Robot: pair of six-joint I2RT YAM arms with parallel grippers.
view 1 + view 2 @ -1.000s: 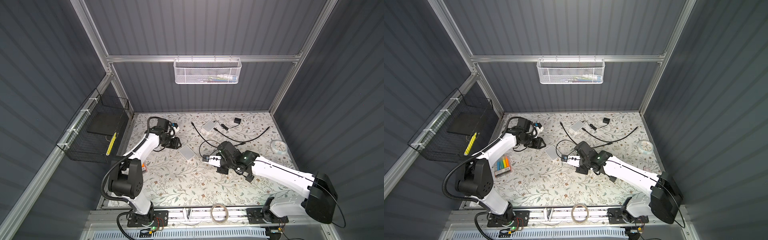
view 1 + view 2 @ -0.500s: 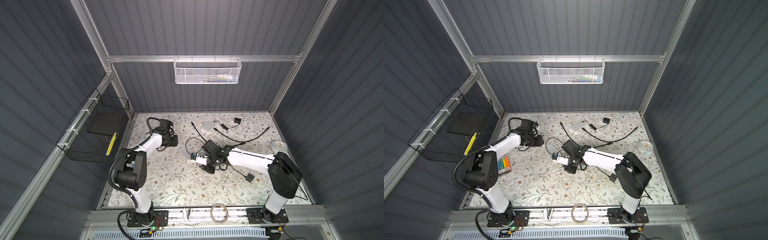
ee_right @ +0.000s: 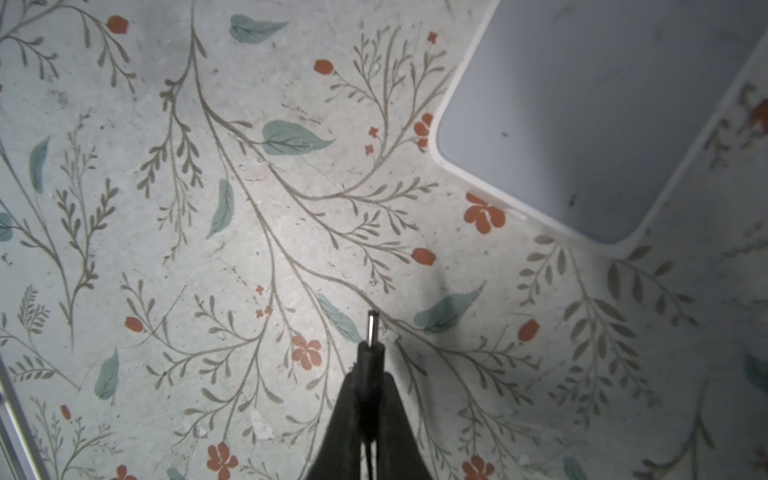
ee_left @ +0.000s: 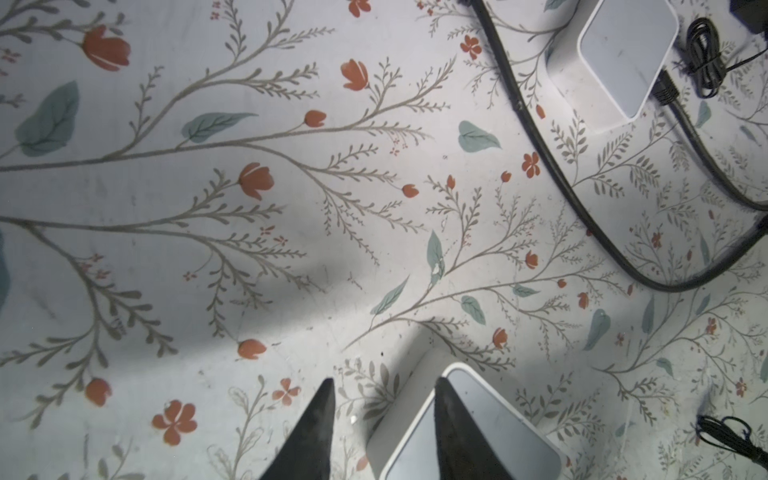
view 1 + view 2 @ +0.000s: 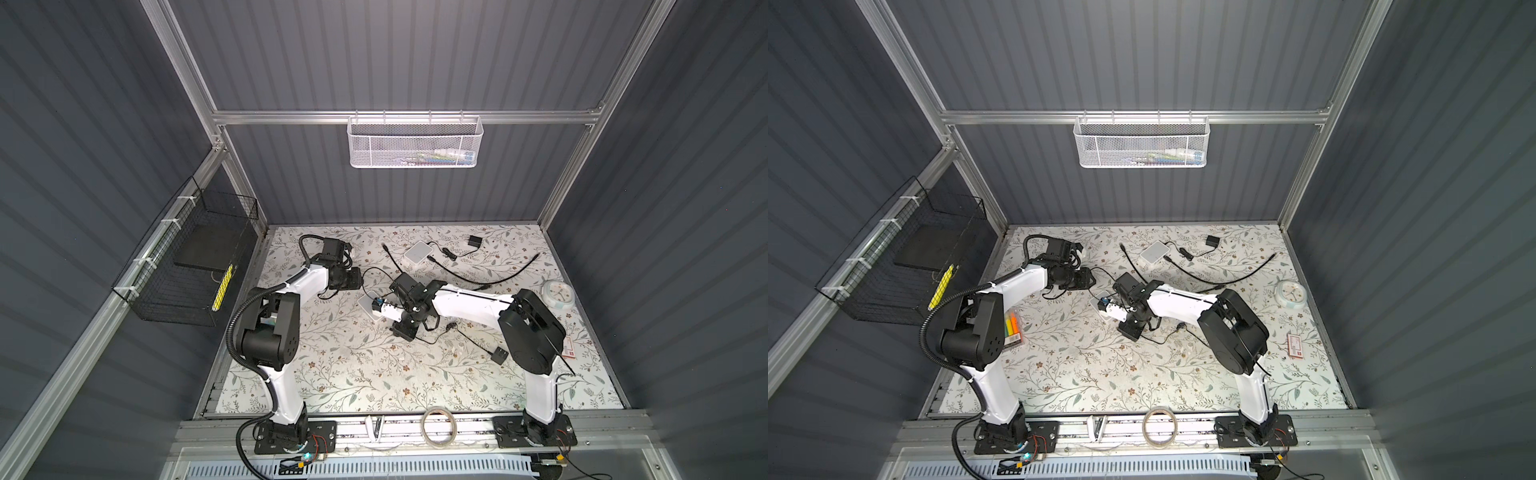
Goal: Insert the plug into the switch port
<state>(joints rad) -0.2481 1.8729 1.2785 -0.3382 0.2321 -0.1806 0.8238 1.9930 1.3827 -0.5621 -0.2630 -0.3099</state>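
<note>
Right gripper [image 3: 368, 376] is pinching a slim black, metal-tipped plug [image 3: 371, 332]; left gripper [image 4: 384, 390] is standing apart around a corner of the smooth, rounded white switch [image 4: 490, 428], cropped, port hidden.

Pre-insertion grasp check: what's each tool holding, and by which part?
Right tool pinches the plug by its black body, metal tip sticking out ahead. Left tool holds nothing: jaws apart, near the switch.

Clock [image 5: 559, 294], tape roll [image 5: 438, 410], highlighters [image 5: 1012, 326], mesh basket [image 5: 415, 143]
</note>
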